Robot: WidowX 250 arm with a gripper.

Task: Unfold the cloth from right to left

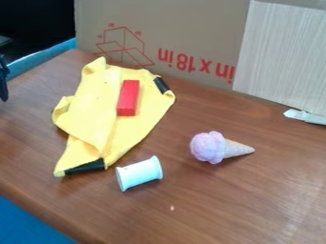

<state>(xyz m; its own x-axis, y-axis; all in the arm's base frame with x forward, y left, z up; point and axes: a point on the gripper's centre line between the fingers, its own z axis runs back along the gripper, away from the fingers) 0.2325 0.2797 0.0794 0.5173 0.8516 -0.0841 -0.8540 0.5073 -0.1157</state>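
Left of centre, the yellow cloth [90, 112] lies folded on the worktop [223, 205]; the red block [128, 98] on it could pin the fold or tumble when tugged. I cannot tell how wide the far-left claw [4, 80] is.

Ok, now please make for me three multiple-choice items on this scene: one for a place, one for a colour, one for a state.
1. Where is the red block?
A) on the bare table
B) on the yellow cloth
C) under the cardboard

2. What colour is the spool?
A) green
B) black
C) white

3. How is the toy ice cream?
A) lying on its side
B) standing on its tip
C) broken in two

Answers:
1 B: yellow fabric surrounds the block.
2 C: its body and rims are white.
3 A: its cone points sideways, scoop still attached.
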